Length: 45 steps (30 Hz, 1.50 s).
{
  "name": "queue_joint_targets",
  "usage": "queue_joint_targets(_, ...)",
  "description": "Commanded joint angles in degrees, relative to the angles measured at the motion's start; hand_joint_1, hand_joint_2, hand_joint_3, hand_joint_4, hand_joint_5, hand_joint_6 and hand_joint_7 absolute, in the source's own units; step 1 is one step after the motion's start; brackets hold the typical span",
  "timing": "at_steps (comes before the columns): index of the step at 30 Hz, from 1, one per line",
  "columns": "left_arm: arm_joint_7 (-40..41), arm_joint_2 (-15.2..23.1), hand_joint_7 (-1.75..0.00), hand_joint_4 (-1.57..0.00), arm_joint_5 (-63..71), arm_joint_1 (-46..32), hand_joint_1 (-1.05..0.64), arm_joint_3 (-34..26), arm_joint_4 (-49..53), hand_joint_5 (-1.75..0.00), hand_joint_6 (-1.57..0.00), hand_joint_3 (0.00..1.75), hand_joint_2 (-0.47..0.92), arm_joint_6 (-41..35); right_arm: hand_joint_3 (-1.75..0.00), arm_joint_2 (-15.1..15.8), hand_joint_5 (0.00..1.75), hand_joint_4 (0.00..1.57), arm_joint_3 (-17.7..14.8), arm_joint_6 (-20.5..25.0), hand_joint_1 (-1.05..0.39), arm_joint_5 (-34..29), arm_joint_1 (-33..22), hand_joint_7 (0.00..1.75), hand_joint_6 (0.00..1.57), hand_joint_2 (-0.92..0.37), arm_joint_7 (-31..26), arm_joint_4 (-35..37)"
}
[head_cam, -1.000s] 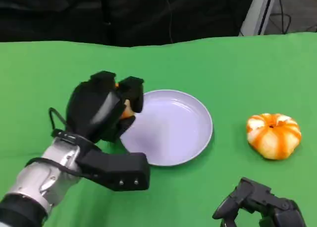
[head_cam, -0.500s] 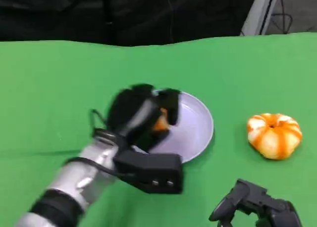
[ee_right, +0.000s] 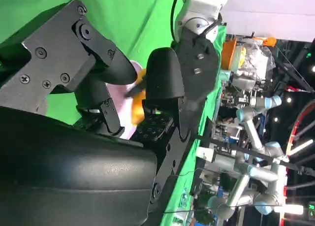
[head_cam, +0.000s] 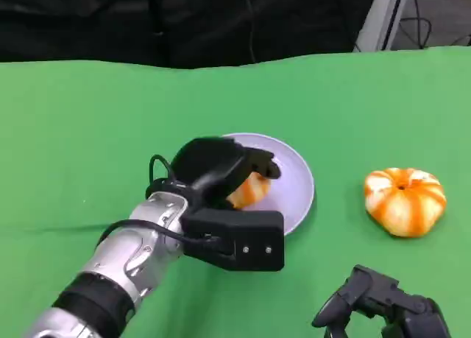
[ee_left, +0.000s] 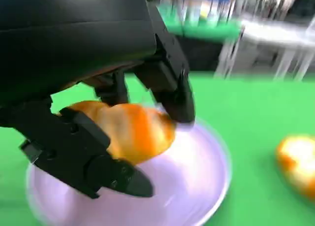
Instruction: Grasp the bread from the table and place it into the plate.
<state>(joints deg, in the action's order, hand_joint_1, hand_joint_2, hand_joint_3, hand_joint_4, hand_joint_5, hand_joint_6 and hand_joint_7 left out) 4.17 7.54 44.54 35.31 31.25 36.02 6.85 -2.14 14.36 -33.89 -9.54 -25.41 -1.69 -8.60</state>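
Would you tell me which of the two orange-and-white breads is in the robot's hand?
The bread over the lavender plate, gripped by the left hand. The other bread lies untouched on the green table, right of the plate.

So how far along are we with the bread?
Grasp is done: the left hand holds the bread, carried over the plate. Left to do: lower it, let go and withdraw. A second bread sits on the table, and the right hand is idle.
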Motion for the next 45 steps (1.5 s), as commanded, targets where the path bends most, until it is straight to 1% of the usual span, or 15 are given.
queue_joint_targets(1,-3.0,1.5,0.0,0.0,0.8,-0.1,-0.93,0.6,-2.9,-0.02,-0.03,0.38,0.92,-2.7,-1.38,0.4,1.63,0.79,-0.4,-0.1,0.0,0.2,-0.3,1.33,0.83,-0.37,-0.2,-0.8)
queue_joint_targets(2,-3.3,1.7,0.0,0.0,0.6,-0.4,-0.99,0.4,-3.4,-0.01,-0.01,0.42,0.92,-2.8,-1.38,0.5,1.64,0.79,-0.4,0.0,0.0,0.2,-0.3,1.33,0.83,-0.37,-0.2,-0.8)
queue_joint_targets(4,-3.7,1.9,0.0,0.0,0.3,-0.7,-1.03,0.4,-4.1,0.0,0.0,0.46,0.92,-2.9,-1.39,0.5,1.64,0.79,-0.4,0.0,0.0,0.2,-0.3,1.33,0.83,-0.36,-0.3,-0.9)
queue_joint_targets(12,-6.8,3.5,0.0,0.0,-3.9,-2.6,-1.04,-2.0,-8.2,0.0,0.0,0.47,0.92,-2.0,-1.38,0.6,1.64,0.78,-0.5,-0.2,0.0,0.4,-0.3,1.33,0.83,-0.36,-0.2,-0.8)
queue_joint_targets(17,-10.5,7.4,0.0,0.0,-7.4,-7.0,-0.97,-5.3,-17.8,0.0,0.0,0.47,0.92,-1.5,-1.35,0.6,1.65,0.78,-0.4,0.1,-0.01,0.8,-0.5,1.33,0.83,-0.38,0.0,-0.9)
queue_joint_targets(20,-11.8,8.4,-0.01,0.0,-8.1,-8.4,-0.94,-6.2,-20.8,0.0,-0.01,0.45,0.92,-1.8,-1.34,0.6,1.65,0.78,-0.4,0.2,-0.02,0.8,-0.5,1.34,0.83,-0.39,0.0,-1.0)
queue_joint_targets(26,-16.6,11.9,-0.03,-0.07,-18.0,-17.5,-0.76,-14.0,-34.2,-0.04,-0.09,0.32,0.92,-0.9,-1.35,0.5,1.64,0.78,-0.5,-0.3,0.0,0.2,-0.3,1.33,0.83,-0.38,-0.4,-0.7)
queue_joint_targets(31,-19.5,14.3,-0.04,-0.11,-25.1,-24.8,-0.7,-19.7,-42.3,-0.07,-0.12,0.27,0.92,0.0,-1.37,0.5,1.64,0.78,-0.6,-0.2,0.0,0.1,-0.1,1.33,0.83,-0.37,-0.5,-0.7)
queue_joint_targets(35,-18.5,14.1,-0.1,-0.3,-31.6,-33.0,-0.55,-25.3,-48.0,-0.2,-0.28,0.15,0.92,2.5,-1.38,0.6,1.64,0.79,-0.5,-0.2,-0.01,0.1,-0.1,1.34,0.83,-0.36,-0.5,-0.7)
queue_joint_targets(37,-18.0,13.5,-0.1,-0.34,-33.3,-35.5,-0.53,-27.0,-49.5,-0.23,-0.32,0.13,0.92,3.1,-1.37,0.7,1.65,0.79,-0.5,-0.1,-0.02,0.3,-0.2,1.34,0.83,-0.37,-0.4,-0.8)
queue_joint_targets(38,-17.5,13.0,-0.11,-0.38,-34.2,-37.0,-0.5,-28.0,-50.4,-0.29,-0.38,0.11,0.92,3.5,-1.37,0.7,1.65,0.78,-0.5,0.0,-0.02,0.4,-0.2,1.34,0.83,-0.37,-0.3,-0.9)
queue_joint_targets(41,-15.4,10.4,-0.14,-0.52,-38.1,-42.0,-0.39,-31.1,-50.8,-0.43,-0.57,0.08,0.92,8.4,-1.37,0.7,1.65,0.78,-0.5,-0.1,-0.02,0.0,-0.3,1.34,0.83,-0.37,-0.5,-1.0)
queue_joint_targets(43,-15.1,9.2,-0.18,-0.61,-40.0,-43.7,-0.3,-31.9,-50.4,-0.53,-0.67,0.11,0.92,10.9,-1.37,0.8,1.65,0.78,-0.5,0.2,-0.03,0.1,-0.4,1.34,0.83,-0.37,-0.4,-1.2)
queue_joint_targets(44,-14.8,8.0,-0.18,-0.63,-41.6,-45.1,-0.29,-32.4,-50.3,-0.55,-0.68,0.11,0.92,12.4,-1.37,0.8,1.65,0.78,-0.5,0.2,-0.03,0.3,-0.4,1.34,0.83,-0.37,-0.3,-1.2)
queue_joint_targets(45,-14.7,6.7,-0.22,-0.68,-43.7,-46.5,-0.22,-32.8,-50.3,-0.62,-0.75,0.14,0.92,13.3,-1.37,0.9,1.65,0.78,-0.5,0.2,-0.03,0.5,-0.4,1.34,0.82,-0.37,-0.2,-1.2)
